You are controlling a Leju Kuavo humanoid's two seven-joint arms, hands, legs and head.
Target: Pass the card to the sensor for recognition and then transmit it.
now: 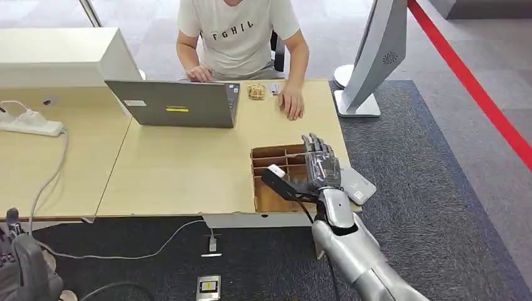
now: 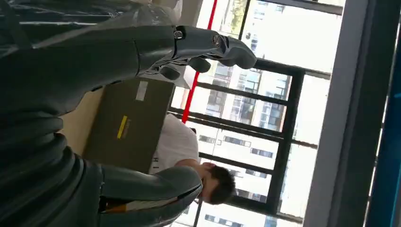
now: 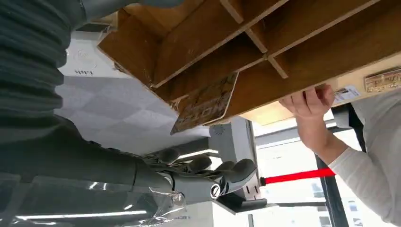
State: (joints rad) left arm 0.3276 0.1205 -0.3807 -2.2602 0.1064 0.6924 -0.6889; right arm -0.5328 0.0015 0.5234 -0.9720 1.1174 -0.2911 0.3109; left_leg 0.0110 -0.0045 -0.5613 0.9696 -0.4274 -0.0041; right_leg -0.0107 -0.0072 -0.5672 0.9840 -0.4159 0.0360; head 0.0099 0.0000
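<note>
Head view, right hand (image 1: 321, 164) spread, holding nothing, over wooden divider box (image 1: 273, 153), laptop (image 1: 175, 103) and person's hand (image 1: 292, 102) beyond

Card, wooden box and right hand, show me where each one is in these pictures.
card (image 3: 204, 104): right wrist view, its printed face.
wooden box (image 1: 274, 152): head view, its far wall.
right hand (image 1: 321, 166): head view, back of the hand, over the box.

We've got a person (image 1: 241, 34) in a white tee sitting at the far side of the counter (image 1: 175, 169), one hand by a grey laptop (image 1: 179, 103). A white power strip (image 1: 31, 123) lies at the far left, its cable trailing off the edge, and a red stripe (image 1: 477, 88) crosses the floor.
</note>
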